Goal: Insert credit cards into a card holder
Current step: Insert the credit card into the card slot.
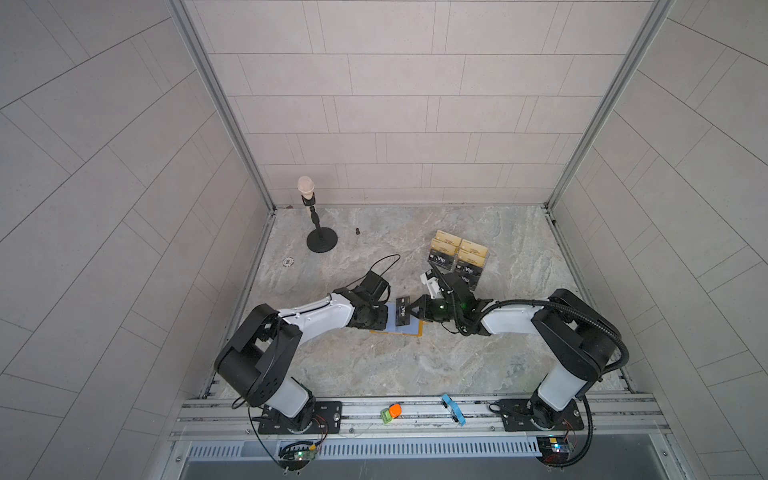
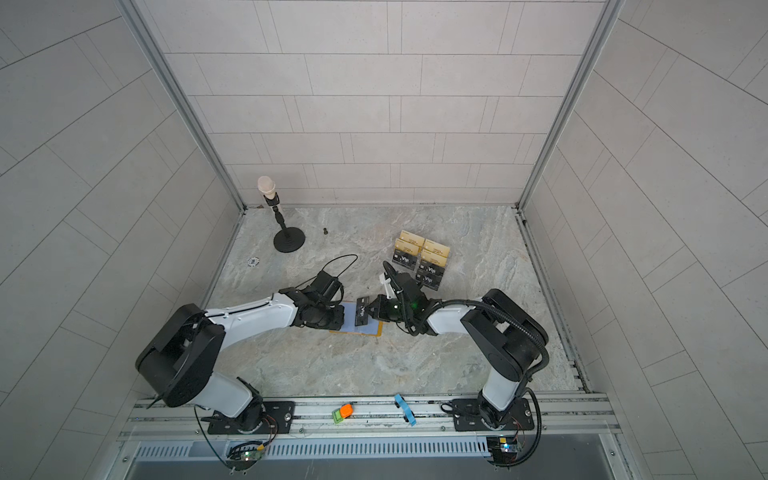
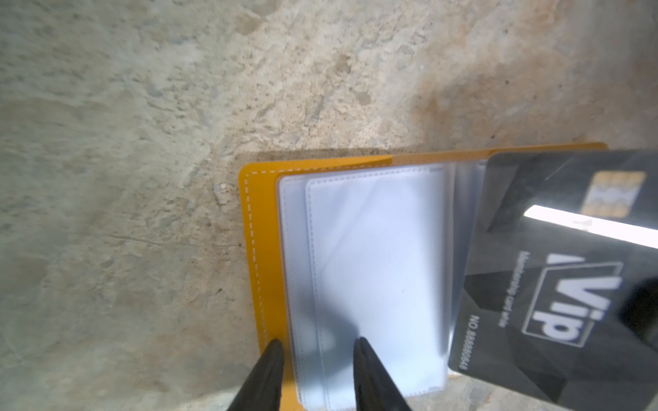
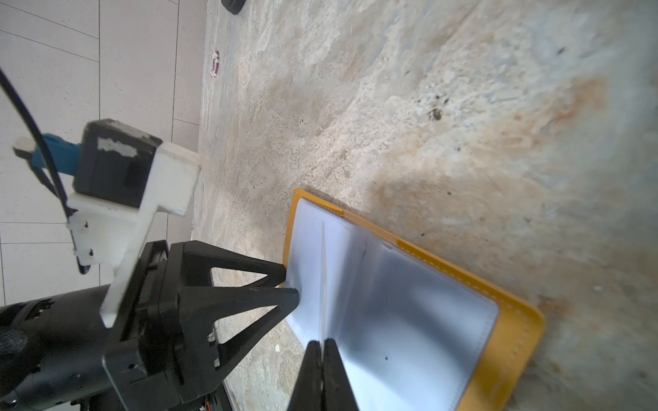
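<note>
The mustard-yellow card holder (image 1: 392, 329) (image 2: 349, 321) lies open on the stone table, its clear sleeves (image 3: 374, 267) facing up. My left gripper (image 1: 387, 318) (image 3: 318, 342) is open at its left edge, with one fingertip over the yellow cover and the other over the sleeves. My right gripper (image 1: 412, 311) (image 4: 322, 343) is shut on a black "Vip" credit card (image 1: 402, 311) (image 3: 555, 284). It holds the card just above the sleeves (image 4: 409, 302) near the fold. In the right wrist view the card (image 4: 323, 277) shows edge-on as a thin line.
A clear tiered stand (image 1: 459, 257) with gold and black cards is behind the right gripper. At the back left are a microphone on a round base (image 1: 321, 241), a small black part (image 1: 357, 231) and a chip (image 1: 287, 261). Small orange-green (image 1: 391, 412) and blue (image 1: 453, 409) items lie on the front rail.
</note>
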### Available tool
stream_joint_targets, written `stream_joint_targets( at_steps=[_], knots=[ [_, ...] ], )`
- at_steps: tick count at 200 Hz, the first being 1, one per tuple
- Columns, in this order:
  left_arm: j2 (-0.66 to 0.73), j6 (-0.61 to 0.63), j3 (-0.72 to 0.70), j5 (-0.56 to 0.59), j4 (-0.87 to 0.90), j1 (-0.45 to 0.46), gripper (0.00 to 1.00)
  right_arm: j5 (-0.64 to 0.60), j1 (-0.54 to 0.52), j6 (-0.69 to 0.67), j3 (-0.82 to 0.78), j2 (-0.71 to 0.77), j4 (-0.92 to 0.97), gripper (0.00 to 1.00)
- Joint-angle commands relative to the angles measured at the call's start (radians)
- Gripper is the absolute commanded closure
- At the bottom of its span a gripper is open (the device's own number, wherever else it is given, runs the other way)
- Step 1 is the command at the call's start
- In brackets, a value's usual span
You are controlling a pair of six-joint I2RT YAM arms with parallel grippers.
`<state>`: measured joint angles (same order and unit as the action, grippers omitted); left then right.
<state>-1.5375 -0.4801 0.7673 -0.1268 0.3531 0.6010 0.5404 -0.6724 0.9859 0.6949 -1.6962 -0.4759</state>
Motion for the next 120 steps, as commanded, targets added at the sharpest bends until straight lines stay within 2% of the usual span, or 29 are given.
stream_joint_targets(
  at_steps=[1, 120],
  knots=[
    [-0.019, 0.008, -0.019, 0.018, 0.025, -0.01, 0.62, -0.017, -0.003, 0.034, -0.016, -0.02, -0.077, 1.0],
    [-0.015, 0.002, -0.028, 0.01, 0.019, -0.009, 0.62, 0.007, 0.017, 0.051, -0.044, -0.034, -0.111, 1.0]
  ],
)
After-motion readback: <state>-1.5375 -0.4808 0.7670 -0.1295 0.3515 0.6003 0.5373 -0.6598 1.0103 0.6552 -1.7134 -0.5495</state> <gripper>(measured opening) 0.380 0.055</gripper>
